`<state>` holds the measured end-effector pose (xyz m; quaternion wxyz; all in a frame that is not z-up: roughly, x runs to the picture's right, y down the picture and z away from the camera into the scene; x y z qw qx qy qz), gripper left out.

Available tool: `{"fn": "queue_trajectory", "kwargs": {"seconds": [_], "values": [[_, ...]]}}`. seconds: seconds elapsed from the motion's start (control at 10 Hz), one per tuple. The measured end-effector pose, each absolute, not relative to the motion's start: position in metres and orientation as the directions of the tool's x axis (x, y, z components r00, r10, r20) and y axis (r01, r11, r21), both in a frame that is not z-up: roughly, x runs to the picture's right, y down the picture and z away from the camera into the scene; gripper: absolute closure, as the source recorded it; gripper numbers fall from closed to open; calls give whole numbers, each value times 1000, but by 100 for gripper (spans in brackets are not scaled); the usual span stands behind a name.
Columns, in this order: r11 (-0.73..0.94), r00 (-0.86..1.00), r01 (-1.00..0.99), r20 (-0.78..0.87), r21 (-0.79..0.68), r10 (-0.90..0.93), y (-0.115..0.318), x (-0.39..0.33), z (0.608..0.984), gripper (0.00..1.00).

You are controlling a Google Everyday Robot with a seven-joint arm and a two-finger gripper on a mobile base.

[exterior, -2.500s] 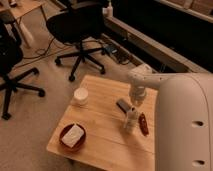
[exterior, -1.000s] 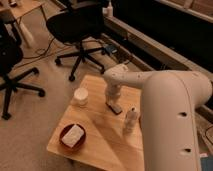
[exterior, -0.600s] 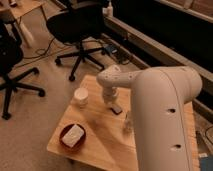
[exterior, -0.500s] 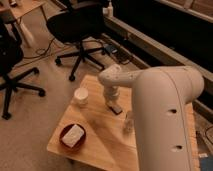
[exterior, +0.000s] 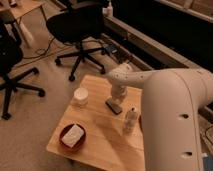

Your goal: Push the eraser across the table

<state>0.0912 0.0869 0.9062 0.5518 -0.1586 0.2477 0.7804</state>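
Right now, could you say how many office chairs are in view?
2: one chair behind the table, another chair at the left edge; others may be hidden. The pincer is at the eraser.

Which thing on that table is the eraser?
Find the wooden table by the office chairs. Near its middle, under the gripper, lies the eraser: a flat dark block, unlike the white cup, red bowl and pale bottle.
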Motion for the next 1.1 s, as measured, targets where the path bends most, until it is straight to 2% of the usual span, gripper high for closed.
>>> {"fn": "queue_trajectory", "kwargs": {"seconds": [0.5, 1.1], "values": [[-323, -406, -912, -453, 251, 794, 79, 94, 937, 100], [-301, -379, -924, -481, 235, 790, 93, 65, 940, 100]]}}
